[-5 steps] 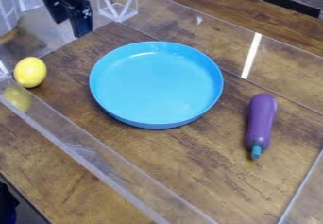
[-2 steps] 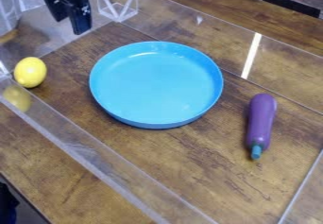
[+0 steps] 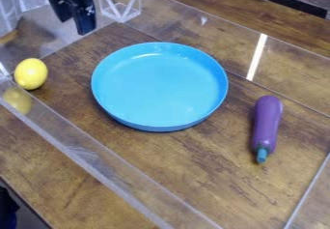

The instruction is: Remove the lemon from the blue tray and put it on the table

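Small bright yellow, smooth, slightly oval lemon sits on the dark brown wood-plank desk, far left, well apart from the dish and outside it. It lies just beside the clear acrylic panel that edges the desk, and a faint yellow reflection shows in the panel below it.

Large round shallow bright blue plastic tray with raised rim sits near the middle of the desk, flat, nothing inside it.

Purple elongated eggplant with a teal-green stem end lies on the desk to the right of the tray, near but not touching its rim, stem end pointing toward the near edge.

Black end effector is at the upper left, above the desk behind the tray's far-left side, pointing steeply down. Its fingers stand only slightly apart and nothing is between them; it touches neither lemon nor tray. Fine detail of the fingertips is too dark to make out.

Glossy streaks of light reflect off the desk at the right, beyond the tray.
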You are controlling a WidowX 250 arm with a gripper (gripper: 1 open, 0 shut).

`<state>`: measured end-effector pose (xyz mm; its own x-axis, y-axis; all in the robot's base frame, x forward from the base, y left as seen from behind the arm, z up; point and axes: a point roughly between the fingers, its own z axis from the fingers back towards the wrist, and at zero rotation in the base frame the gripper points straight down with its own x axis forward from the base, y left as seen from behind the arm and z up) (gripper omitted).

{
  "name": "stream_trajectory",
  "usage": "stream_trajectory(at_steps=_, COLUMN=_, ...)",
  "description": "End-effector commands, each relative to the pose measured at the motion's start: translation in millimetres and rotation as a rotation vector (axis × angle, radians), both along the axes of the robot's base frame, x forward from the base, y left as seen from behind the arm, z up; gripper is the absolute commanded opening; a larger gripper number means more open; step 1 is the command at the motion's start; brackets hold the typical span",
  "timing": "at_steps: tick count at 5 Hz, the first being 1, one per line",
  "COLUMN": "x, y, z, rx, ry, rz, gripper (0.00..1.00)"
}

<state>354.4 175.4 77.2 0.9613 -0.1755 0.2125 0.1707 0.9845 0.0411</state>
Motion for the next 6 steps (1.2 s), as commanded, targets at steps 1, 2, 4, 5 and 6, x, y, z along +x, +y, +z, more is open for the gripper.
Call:
stream_trajectory(at_steps=1, x=5.7, y=16, z=17.9, rx=0.035, ry=-0.048, rz=0.016, gripper=1.00)
stream_trajectory(at_steps=2, x=8.3, y=19, z=14.2, rx=0.037, ry=-0.042, rz=0.016, gripper=1.00)
stream_trajectory(at_steps=4, x=12.0, y=22, z=12.1, rx=0.033, ry=-0.035, rz=0.014, gripper=1.00)
stream_trajectory(at_steps=5, x=20.2, y=22, z=9.5, rx=0.036, ry=-0.032, rz=0.021, gripper=1.00)
stream_trajectory(at_steps=6, x=27.2, y=17, z=5.4, rx=0.038, ry=-0.021, rz=0.032, gripper=1.00)
